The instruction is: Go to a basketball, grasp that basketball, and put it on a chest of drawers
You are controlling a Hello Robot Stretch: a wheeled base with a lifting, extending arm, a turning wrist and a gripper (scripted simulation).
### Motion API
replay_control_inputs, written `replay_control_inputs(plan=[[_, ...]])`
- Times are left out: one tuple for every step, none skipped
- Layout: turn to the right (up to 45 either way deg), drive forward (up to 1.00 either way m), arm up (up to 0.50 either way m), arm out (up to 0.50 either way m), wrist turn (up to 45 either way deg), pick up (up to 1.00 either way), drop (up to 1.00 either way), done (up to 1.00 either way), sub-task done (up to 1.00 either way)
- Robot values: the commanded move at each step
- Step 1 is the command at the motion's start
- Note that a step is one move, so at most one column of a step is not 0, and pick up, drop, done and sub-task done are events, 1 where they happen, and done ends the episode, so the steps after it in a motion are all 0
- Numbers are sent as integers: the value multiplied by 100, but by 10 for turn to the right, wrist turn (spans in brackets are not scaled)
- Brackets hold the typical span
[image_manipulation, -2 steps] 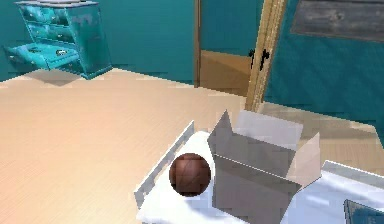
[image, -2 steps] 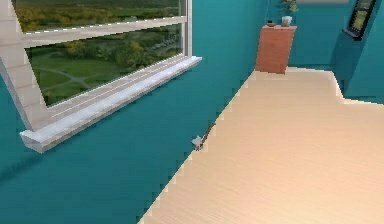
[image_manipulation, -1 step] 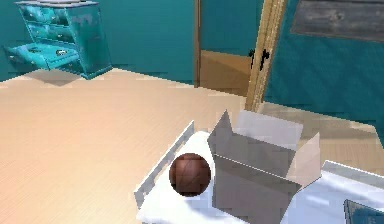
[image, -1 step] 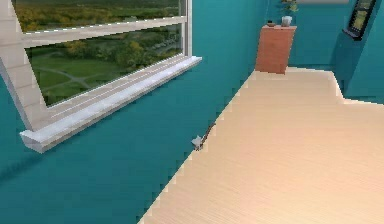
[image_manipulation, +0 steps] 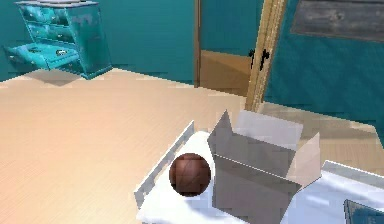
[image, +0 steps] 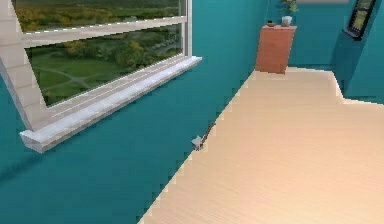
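Forward view: we face a window (image: pixel 100 50), with an orange cabinet (image: pixel 276 48) far right. Arm side view: the basketball (image_manipulation: pixel 190 173) lies near, beside a cardboard box (image_manipulation: pixel 262 160); a teal chest of drawers (image_manipulation: pixel 62 38) stands far left. We judge the grasp comes next, which calls for reaching out to the ball. We cannot tell the gripper's state.

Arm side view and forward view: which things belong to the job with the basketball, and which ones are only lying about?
For the job:
- brown ball, likely the basketball, on the white surface
- teal chest of drawers

Only lying about:
- open cardboard box beside the ball
- wooden door
- window
- orange cabinet
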Motion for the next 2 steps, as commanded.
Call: replay_control_inputs(plan=[[0,0,0,34,0,0,0,0,0],[0,0,0,0,450,0,0,0,0]])
